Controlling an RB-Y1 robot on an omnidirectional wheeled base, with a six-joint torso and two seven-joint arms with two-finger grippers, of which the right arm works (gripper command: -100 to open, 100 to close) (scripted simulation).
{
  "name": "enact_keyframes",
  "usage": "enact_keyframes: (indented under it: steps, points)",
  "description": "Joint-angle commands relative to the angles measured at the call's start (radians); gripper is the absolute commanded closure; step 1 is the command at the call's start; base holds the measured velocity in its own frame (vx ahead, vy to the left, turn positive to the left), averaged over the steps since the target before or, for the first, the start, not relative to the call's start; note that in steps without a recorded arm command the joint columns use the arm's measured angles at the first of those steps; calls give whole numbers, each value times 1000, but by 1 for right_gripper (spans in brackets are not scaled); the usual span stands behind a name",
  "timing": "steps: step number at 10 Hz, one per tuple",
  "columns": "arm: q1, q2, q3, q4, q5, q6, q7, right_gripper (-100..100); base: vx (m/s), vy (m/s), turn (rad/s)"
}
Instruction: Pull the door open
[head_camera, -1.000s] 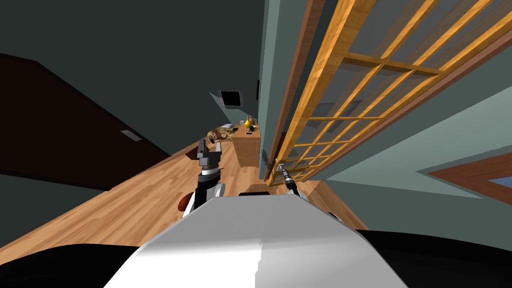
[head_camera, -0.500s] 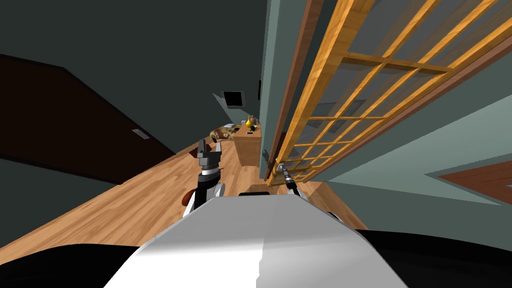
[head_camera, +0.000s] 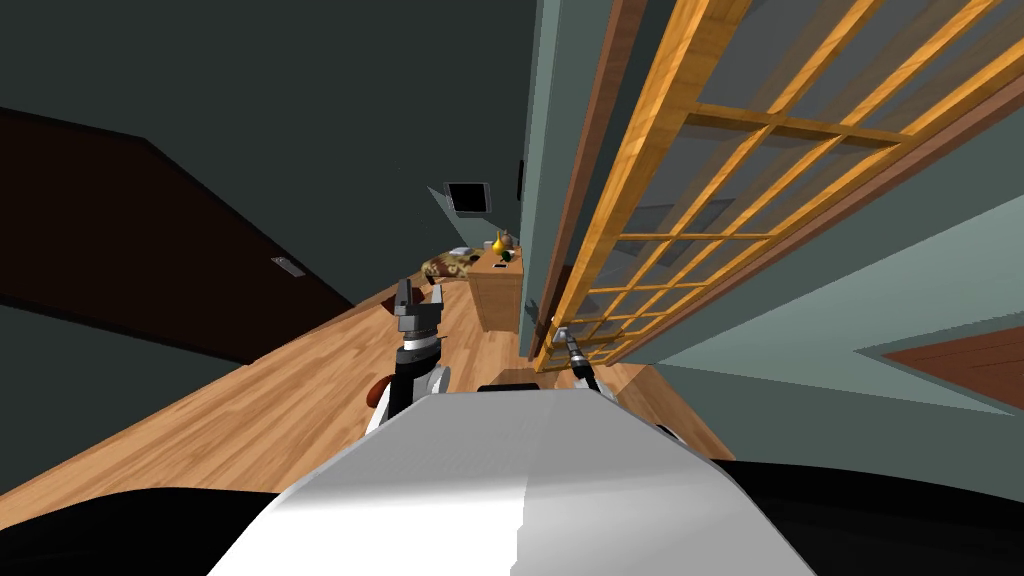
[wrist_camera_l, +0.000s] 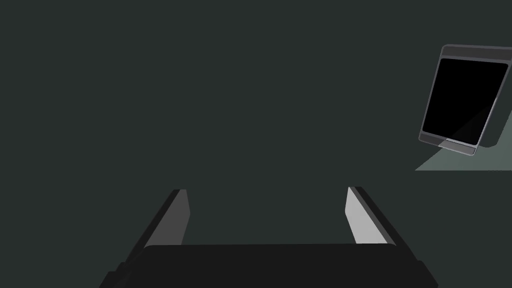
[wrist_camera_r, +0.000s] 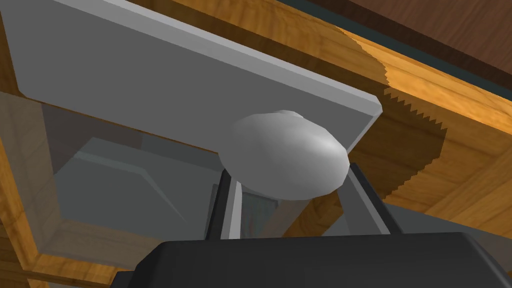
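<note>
- Two fingers of my right gripper (wrist_camera_r: 289, 172) press the sides of a rounded grey knob (wrist_camera_r: 287, 155); the gripper is closed on it.
- That knob sits on a flat grey plate (wrist_camera_r: 150, 85) fixed to the door (wrist_camera_r: 450, 150), a light wooden lattice with glass panes.
- From the head, the door runs from the upper right of the frame down to the centre, and my right gripper meets its edge there.
- My left gripper (head_camera: 418, 300) hangs just left of centre above the wooden floor (head_camera: 250, 420), fingers spread wide, holding nothing.
- Beyond it, a small wooden cabinet (head_camera: 497, 290) stands near the door's frame.
</note>
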Motion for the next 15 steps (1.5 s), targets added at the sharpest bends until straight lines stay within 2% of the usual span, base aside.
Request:
enact_keyframes:
  steps: [1,4,5,6,7,9,11,14,15]
  points:
    - [-4,13,21,11,-16,-4,-50,100,-52,-30,125]
    - [-5,12,27,11,-31,-3,-109,100,-38,-24,45]
    - [-6,11,34,12,-46,-2,-147,100,-36,-23,68]
    - [-6,11,34,12,-46,-2,-150,100,-27,-19,36]
    - [-7,10,40,12,-61,-1,-188,100,-30,-17,60]
    - [-7,10,40,12,-61,-1,-192,100,-19,-14,29]
    - [-9,7,53,13,-92,0,-258,100,-38,-22,86]
    - [-10,6,59,13,-107,1,-317,100,-38,-24,52]
    - [-11,5,66,14,-123,2,-353,100,-31,-16,50]
